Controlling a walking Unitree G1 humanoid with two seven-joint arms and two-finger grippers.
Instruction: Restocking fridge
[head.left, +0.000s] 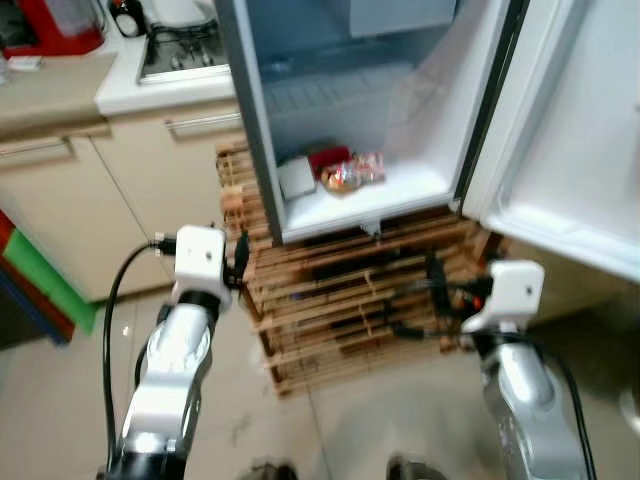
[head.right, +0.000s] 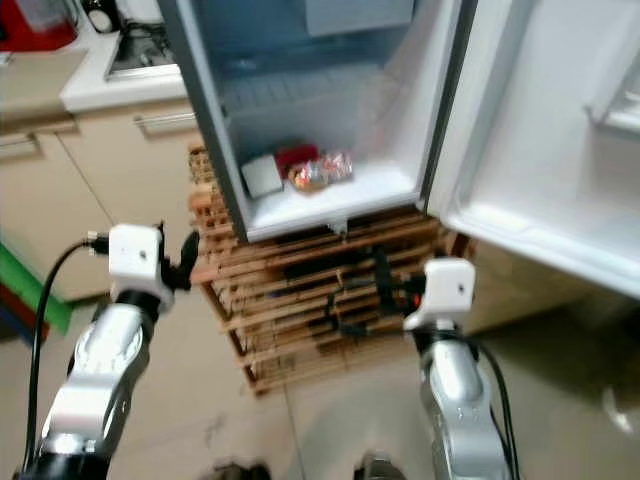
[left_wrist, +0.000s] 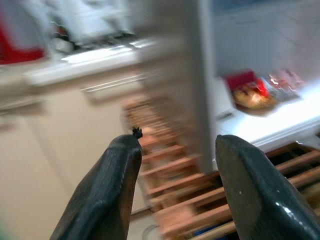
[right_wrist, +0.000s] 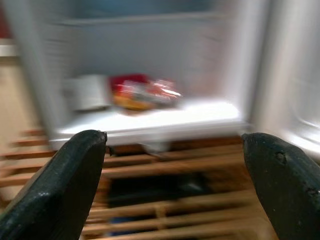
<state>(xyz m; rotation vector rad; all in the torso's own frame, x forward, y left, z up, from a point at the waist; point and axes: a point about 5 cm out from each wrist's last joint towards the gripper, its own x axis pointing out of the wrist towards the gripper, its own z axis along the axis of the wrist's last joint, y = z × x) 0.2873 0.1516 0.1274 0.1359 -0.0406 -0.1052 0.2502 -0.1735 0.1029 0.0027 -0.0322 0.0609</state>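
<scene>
The fridge (head.left: 252, 120) stands open on a wooden slatted crate (head.left: 340, 295). Its door (head.left: 570, 130) is swung out to the right. On the bottom shelf lie a white box (head.left: 297, 177), a red packet (head.left: 330, 158) and a clear bag of snacks (head.left: 352, 173). My left gripper (head.left: 238, 262) is open and holds nothing, just left of the fridge's lower left corner. My right gripper (head.left: 420, 300) is also open and holds nothing, hanging in front of the crate below the shelf. The right wrist view shows the snack bag (right_wrist: 145, 92) beyond the wide-spread fingers.
A beige cabinet (head.left: 140, 180) with a white counter and gas hob (head.left: 180, 50) stands left of the fridge. A red appliance (head.left: 55, 25) sits on the counter. A green and red object (head.left: 35, 275) is low at the far left. Tiled floor (head.left: 350, 430) lies before me.
</scene>
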